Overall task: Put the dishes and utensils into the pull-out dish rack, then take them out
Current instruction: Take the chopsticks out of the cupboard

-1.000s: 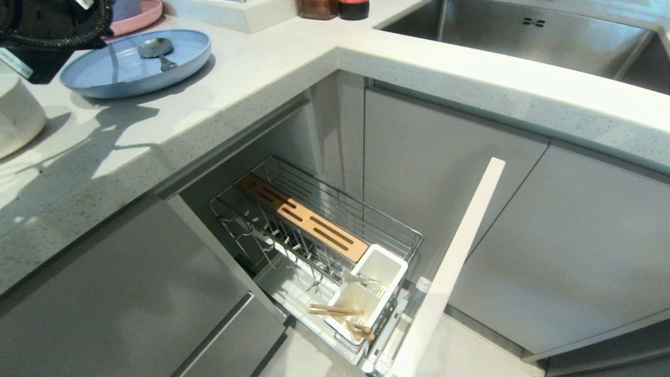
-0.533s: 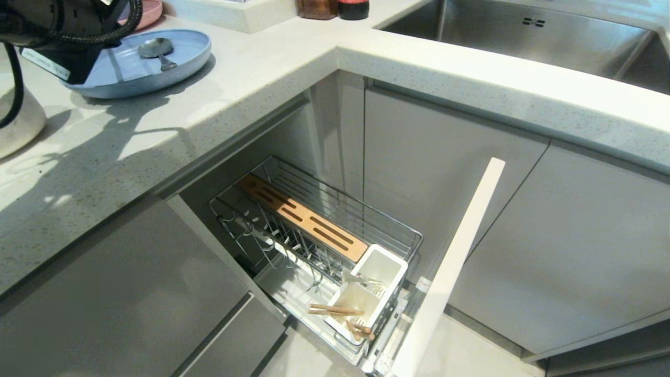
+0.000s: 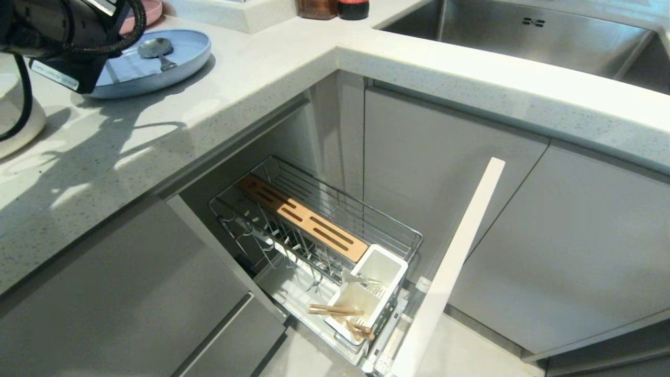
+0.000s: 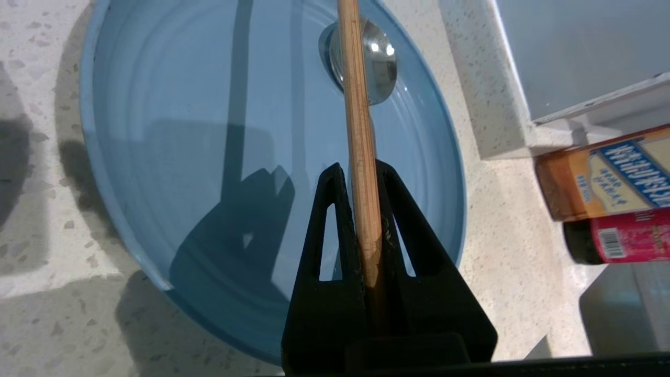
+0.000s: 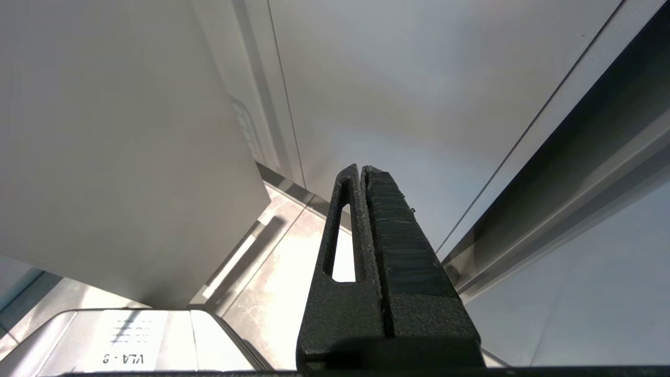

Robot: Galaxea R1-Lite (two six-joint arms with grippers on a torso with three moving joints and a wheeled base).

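Left wrist view only: left gripper (image 4: 360, 178) clamps chopstick (image 4: 357, 110) over blue plate (image 4: 172, 157), spoon (image 4: 374, 63) behind. Right gripper (image 5: 362, 170) closed, empty.

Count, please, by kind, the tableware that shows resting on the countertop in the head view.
Round plates: 2, a wide light-blue round plate and a pink round plate
Off-white round bowl: 1
Silver metal spoon, lying on the blue plate: 1
Total: 4
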